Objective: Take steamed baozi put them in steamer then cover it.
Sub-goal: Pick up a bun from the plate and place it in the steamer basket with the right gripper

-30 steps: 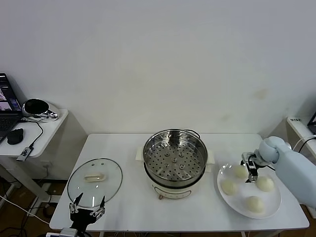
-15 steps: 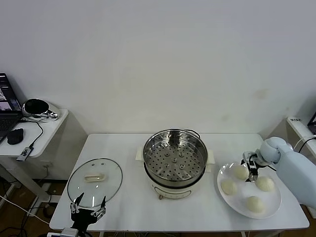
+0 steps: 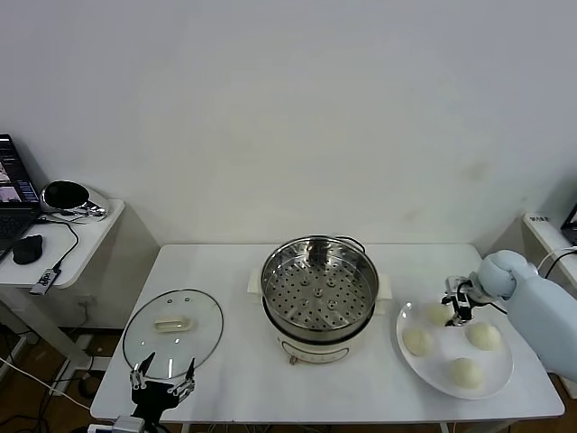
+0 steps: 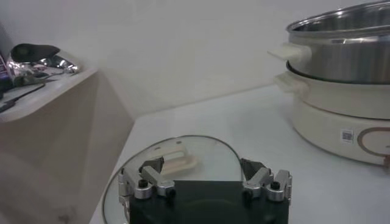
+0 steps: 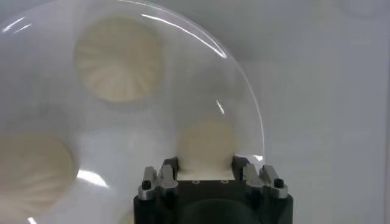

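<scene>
While all four steamed baozi sat on the white plate, my right gripper was at the rear bun, closed on it, gripping it. Steamer was empty at mid-surface. Cover lay flat left of it, my left gripper parked spread just beside its near rim. My read: nothing loaded yet, four transfers and lidding remained.

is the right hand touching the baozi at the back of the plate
Yes. In the right wrist view the right hand has the baozi between its fingers, closed on it.
</scene>
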You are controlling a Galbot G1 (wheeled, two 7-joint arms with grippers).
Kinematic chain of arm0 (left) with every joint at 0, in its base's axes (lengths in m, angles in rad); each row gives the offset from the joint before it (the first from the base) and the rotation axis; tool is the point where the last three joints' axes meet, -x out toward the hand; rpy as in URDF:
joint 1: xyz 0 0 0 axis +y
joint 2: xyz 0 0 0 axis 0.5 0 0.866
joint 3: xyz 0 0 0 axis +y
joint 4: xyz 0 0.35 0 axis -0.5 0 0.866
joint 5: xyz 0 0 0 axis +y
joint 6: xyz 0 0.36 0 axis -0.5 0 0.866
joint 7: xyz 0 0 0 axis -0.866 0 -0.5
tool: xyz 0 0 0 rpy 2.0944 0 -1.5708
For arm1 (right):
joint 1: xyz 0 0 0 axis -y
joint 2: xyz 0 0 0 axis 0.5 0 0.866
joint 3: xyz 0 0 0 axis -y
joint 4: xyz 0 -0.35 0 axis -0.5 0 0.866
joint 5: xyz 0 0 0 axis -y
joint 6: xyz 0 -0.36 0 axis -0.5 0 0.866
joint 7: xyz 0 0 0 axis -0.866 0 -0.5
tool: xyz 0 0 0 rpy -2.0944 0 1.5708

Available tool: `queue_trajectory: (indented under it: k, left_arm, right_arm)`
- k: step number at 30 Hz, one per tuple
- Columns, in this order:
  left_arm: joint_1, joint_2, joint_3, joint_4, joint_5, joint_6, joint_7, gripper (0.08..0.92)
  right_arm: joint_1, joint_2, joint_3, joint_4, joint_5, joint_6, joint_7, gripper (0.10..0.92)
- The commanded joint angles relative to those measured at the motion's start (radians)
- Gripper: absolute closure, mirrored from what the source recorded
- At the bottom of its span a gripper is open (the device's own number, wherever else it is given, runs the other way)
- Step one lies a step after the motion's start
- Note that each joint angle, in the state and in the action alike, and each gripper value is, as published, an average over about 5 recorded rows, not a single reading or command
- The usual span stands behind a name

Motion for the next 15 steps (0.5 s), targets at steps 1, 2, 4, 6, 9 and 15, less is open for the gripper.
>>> queue_trajectory:
  k: [1,2,4,6,9,15]
  left_arm:
    - [-0.006,0.001,0.009,-0.002,0.0,0.001,-0.003,0.177]
    - [-0.007,0.001,0.011,-0.003,0.0,0.001,-0.003,0.177]
    - [-0.009,0.001,0.015,-0.005,0.001,0.001,-0.004,0.177]
    - [-0.01,0.003,0.018,-0.008,0.003,0.003,-0.007,0.177]
    - [-0.009,0.008,0.018,-0.018,0.004,0.007,-0.01,0.177]
    - [-0.002,0.017,0.01,-0.04,-0.002,0.006,-0.014,0.177]
  right_arm:
    - [0.142,-0.086,-0.073,0.108,0.13,-0.028,-0.023,0.474]
    - [0.192,-0.101,-0.111,0.13,0.159,-0.037,-0.029,0.474]
    - [0.302,-0.115,-0.188,0.17,0.218,-0.055,-0.045,0.474]
    - [0.4,-0.104,-0.249,0.192,0.266,-0.073,-0.062,0.474]
    - [0.544,-0.037,-0.339,0.192,0.334,-0.098,-0.093,0.474]
    - [0.719,0.167,-0.481,0.094,0.421,-0.098,-0.162,0.474]
